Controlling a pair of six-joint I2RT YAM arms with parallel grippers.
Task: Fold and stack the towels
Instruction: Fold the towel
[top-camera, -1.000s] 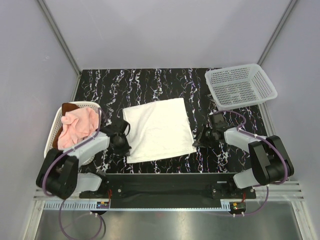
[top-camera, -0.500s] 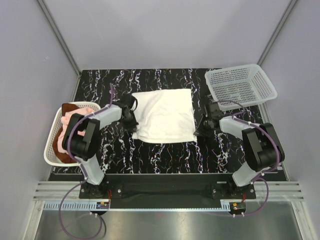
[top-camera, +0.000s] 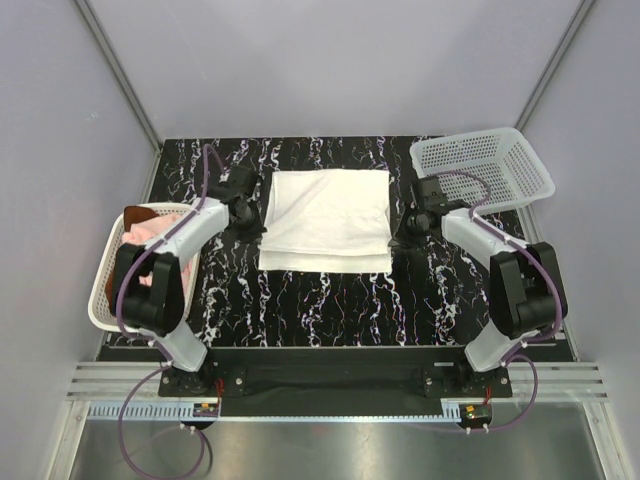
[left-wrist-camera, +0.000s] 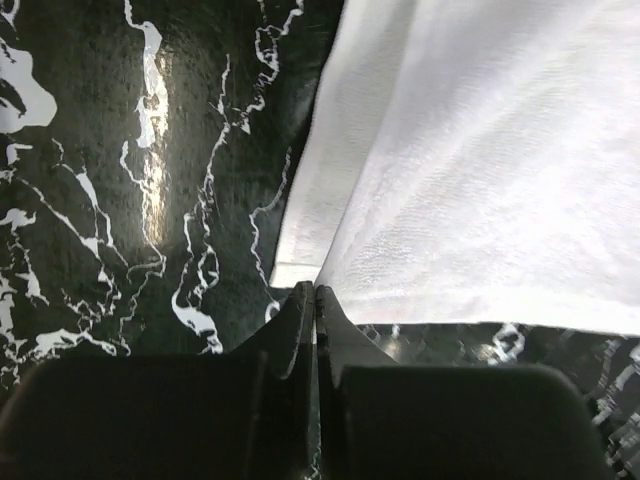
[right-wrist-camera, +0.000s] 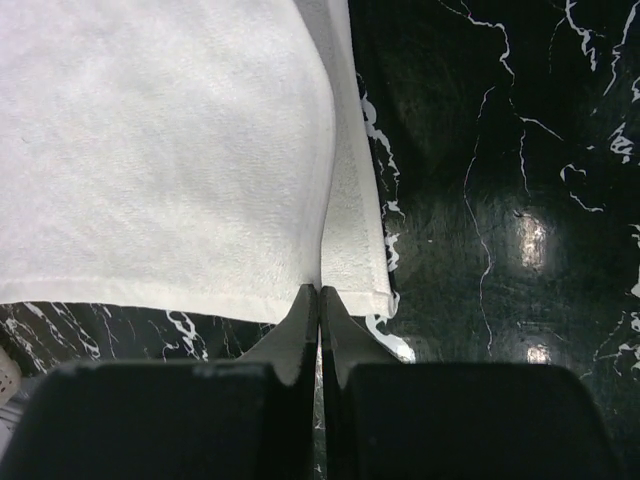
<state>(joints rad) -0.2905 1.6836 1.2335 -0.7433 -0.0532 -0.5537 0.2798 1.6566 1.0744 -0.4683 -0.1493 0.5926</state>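
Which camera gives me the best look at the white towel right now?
The top view: the whole white towel shows, doubled over on the table. The left wrist view catches only its left layered corner, the right wrist view its right one.

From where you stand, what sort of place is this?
Probably a robotics test booth: plain grey walls box in a black marbled table, a left arm and right arm are bolted at its near edge, and a white towel lies between them.
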